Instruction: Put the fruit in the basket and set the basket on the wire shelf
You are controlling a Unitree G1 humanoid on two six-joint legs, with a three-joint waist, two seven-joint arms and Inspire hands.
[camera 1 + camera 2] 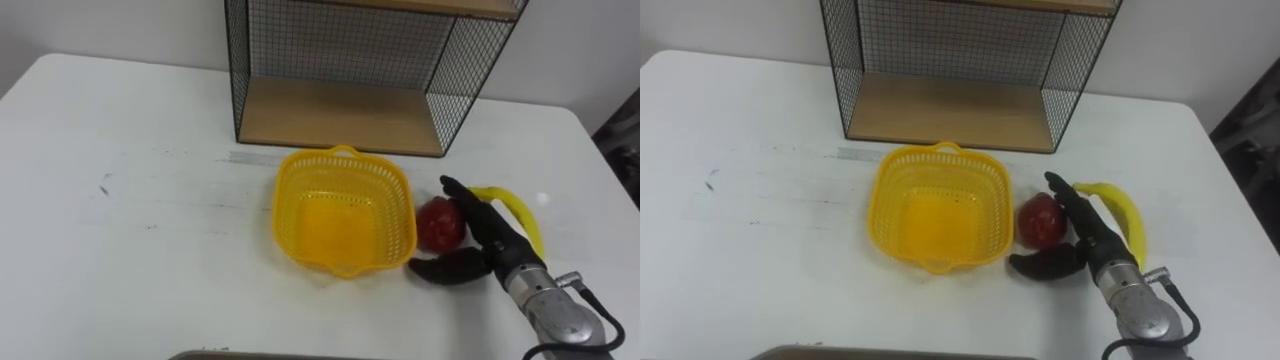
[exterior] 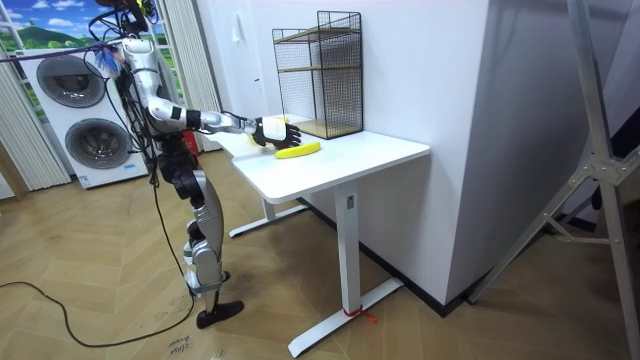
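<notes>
Worktop: white table [image 1: 130,240], faint dark scuffs towards its left side.

Item 1: yellow plastic basket [image 1: 283,205], latticed, mid-table, nothing in it.

Item 2: wire shelf [image 1: 330,45], black mesh with wooden boards, at the table's far edge just behind the basket; its top is cut off in the eye views.

Item 3: round red fruit [image 1: 437,226], on the table just right of the basket, outside it.

Item 4: banana [image 1: 512,212], on the table right of the red fruit, partly hidden by the hand.

Right hand [image 1: 495,248]: fingers [image 1: 466,203] straight, laid between red fruit and banana against the fruit; thumb spread beneath the fruit towards the basket, not clasping.

Lower edge: dull strip [image 1: 200,354], cut off, not identifiable.

Surroundings: two stacked washing machines [image 2: 75,110] behind the standing robot.
</notes>
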